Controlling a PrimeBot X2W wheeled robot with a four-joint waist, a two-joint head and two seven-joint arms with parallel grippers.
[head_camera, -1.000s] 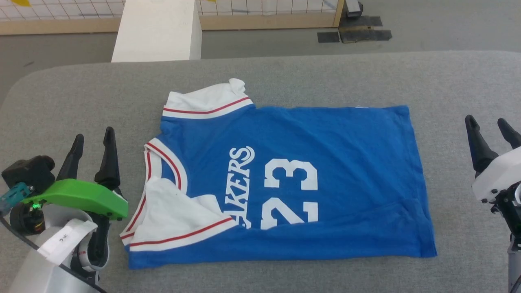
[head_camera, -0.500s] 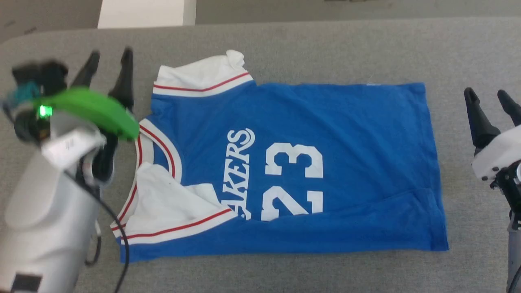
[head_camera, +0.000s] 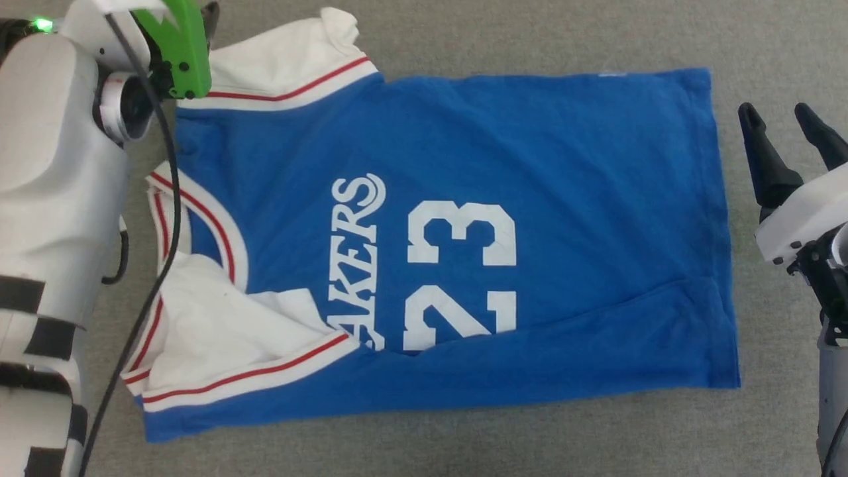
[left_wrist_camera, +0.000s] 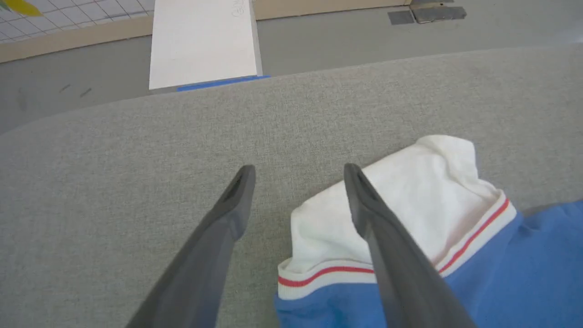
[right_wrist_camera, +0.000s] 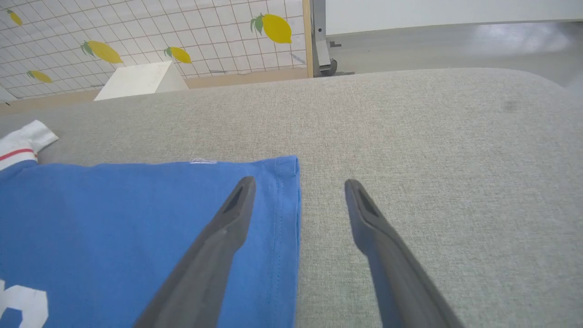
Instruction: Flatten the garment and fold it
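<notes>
The garment [head_camera: 543,172], a royal-blue jersey with white lettering and 23, lies spread on the grey table [head_camera: 530,40], collar to the left. Its near edge is turned up over the bottom of the number. The near white sleeve [head_camera: 218,331] is folded in over the chest. My left gripper [left_wrist_camera: 298,171] is open, low over the far white sleeve [left_wrist_camera: 419,200], its right finger above the cloth. My right gripper [head_camera: 778,122] is open beside the hem. In the right wrist view the right gripper [right_wrist_camera: 299,183] straddles the hem's far corner [right_wrist_camera: 287,168], holding nothing.
My pale left forearm [head_camera: 59,165] with its cable lies along the garment's collar side. Beyond the table's far edge stand a white box [left_wrist_camera: 202,41] on the grey floor and a tiled panel with lemon prints [right_wrist_camera: 136,36]. Bare table cloth [right_wrist_camera: 432,136] stretches right of the hem.
The head camera has tipped down and nearer, shifting the whole picture. My left arm has reached forward from the near left to the far sleeve. The right gripper stays by the hem.
</notes>
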